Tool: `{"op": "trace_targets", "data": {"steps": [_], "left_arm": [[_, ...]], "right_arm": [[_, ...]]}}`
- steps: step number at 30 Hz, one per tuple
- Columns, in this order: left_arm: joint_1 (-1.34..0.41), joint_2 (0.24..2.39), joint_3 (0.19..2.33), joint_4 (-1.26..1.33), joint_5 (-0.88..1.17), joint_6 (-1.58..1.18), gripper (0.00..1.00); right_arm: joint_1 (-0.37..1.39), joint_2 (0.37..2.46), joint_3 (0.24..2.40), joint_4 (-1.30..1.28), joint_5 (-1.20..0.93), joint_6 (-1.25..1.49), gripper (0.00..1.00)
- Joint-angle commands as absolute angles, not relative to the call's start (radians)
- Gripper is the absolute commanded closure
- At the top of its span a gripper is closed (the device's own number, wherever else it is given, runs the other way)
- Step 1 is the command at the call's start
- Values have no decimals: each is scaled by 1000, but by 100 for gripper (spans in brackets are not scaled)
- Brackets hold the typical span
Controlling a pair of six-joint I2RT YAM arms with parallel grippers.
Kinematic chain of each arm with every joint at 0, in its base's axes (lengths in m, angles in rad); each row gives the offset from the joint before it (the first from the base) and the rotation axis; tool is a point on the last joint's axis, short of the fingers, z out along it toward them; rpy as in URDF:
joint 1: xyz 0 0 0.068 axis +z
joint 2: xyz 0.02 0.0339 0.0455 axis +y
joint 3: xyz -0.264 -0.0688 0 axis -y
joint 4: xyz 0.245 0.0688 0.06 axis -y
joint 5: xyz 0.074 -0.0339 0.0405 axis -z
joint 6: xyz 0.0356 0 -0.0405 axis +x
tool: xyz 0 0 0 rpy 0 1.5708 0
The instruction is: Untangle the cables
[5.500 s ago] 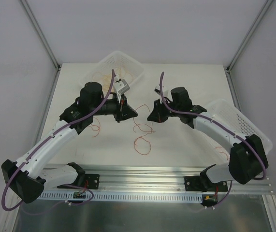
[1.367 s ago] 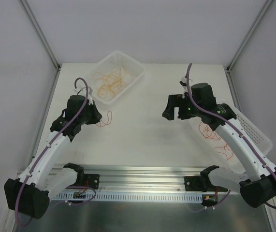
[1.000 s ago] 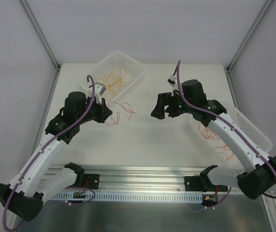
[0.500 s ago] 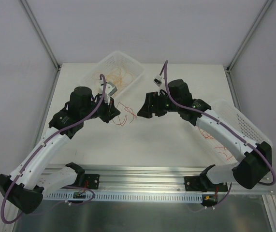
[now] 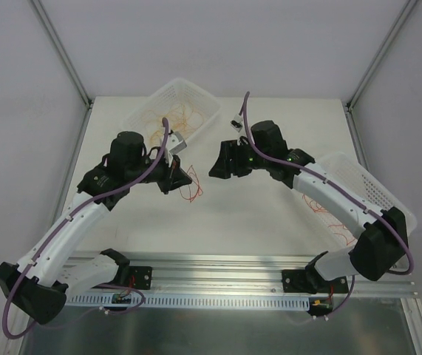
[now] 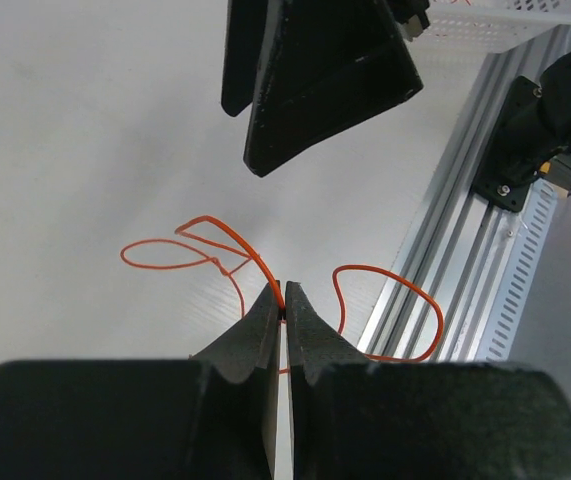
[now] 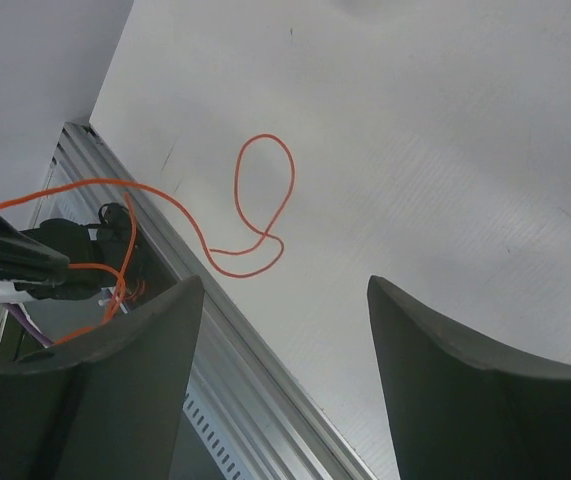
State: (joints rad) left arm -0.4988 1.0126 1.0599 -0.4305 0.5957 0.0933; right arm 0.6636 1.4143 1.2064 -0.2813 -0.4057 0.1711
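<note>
Change: the left gripper [image 6: 285,290] has carried its orange cable [image 5: 191,189] further toward mid-table [image 5: 270,214]; the right arm [image 5: 329,196] has drawn in opposite.
Pose, left arm [image 5: 85,214]: reaches forward, wrist turned inward.
Left grip: jaws pinched on the cable, loops hanging.
Right gripper [image 7: 283,285]: jaws apart, empty, near the cable.

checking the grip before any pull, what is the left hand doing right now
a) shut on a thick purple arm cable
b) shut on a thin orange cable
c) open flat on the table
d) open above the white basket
b: in the left wrist view the left hand has its fingers pressed together, and the thin orange cable runs out from between their tips.
</note>
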Motion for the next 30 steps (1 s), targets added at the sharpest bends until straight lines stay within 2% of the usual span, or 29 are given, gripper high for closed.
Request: {"op": "trace_targets", "data": {"steps": [1,18,30], "left_arm": [[-512,1012,1106,-420,692,130,100],[-548,1032,1143,-419,749,115,100],[-564,1042,1152,-419,741,117,100]], "right_arm": [[663,1427,1255,-261,-405,153,31],[663,1502,1226,-262,-434,193,52],[664,1520,1213,-253,-494,209,58]]}}
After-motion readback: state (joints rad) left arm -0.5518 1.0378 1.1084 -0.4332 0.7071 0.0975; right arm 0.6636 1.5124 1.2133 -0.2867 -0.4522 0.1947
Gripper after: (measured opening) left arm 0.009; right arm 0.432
